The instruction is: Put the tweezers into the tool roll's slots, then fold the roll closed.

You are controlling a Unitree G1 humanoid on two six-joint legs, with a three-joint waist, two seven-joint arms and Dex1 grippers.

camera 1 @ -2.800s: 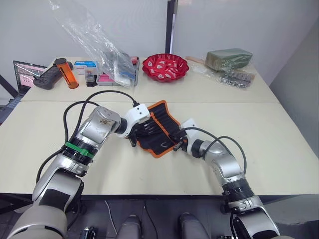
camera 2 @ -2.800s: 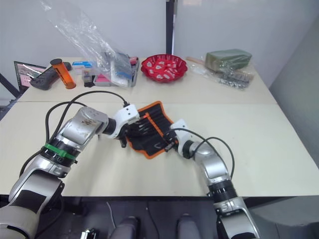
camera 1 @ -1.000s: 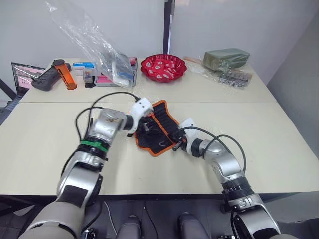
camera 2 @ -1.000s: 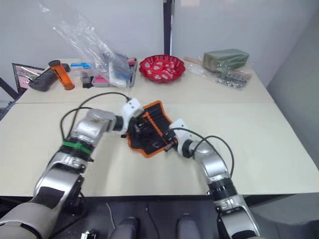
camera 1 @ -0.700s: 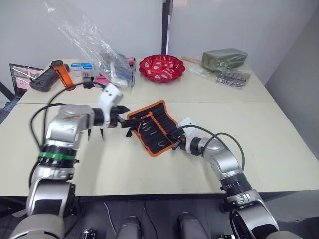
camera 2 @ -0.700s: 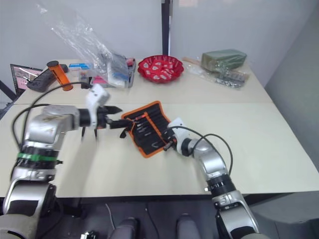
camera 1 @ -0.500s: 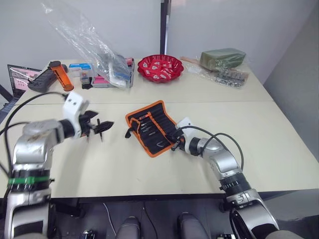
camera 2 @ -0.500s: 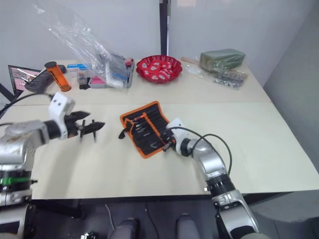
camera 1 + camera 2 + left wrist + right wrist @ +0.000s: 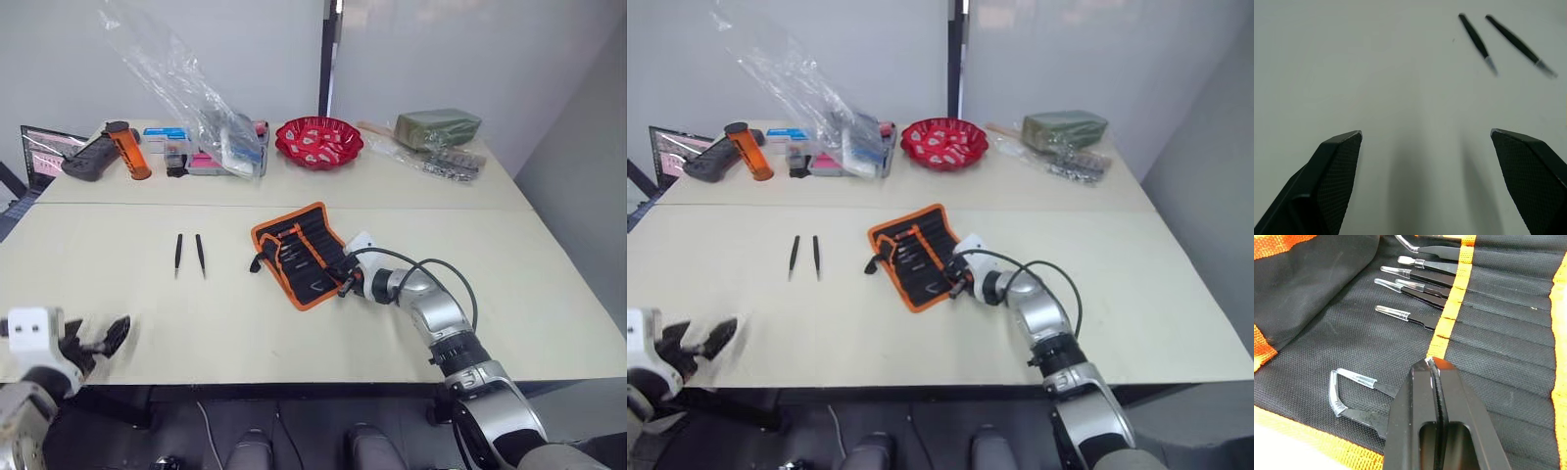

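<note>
Two loose tweezers point(image 9: 188, 255) lie at 9 o'clock of the tool roll point(image 9: 299, 253) on the tabletop point(image 9: 294, 323); they look thin, stiff and slippery, so probably pinch mid-shaft. The left end effector point(image 9: 1425, 142) is wide open and empty, and the right end effector point(image 9: 1436, 377) is closed, tips pressing the floppy roll's orange strip by the slots point(image 9: 1508, 333).

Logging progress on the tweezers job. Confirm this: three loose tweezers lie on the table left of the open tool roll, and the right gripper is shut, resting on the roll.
Not three: two loose tweezers lie side by side on the table left of the open tool roll, as the left eye view shows. The rest holds: the right gripper is shut, resting on the roll.

Bare table point(image 9: 118, 284) around tweezers point(image 9: 188, 254) — approach unobstructed.
</note>
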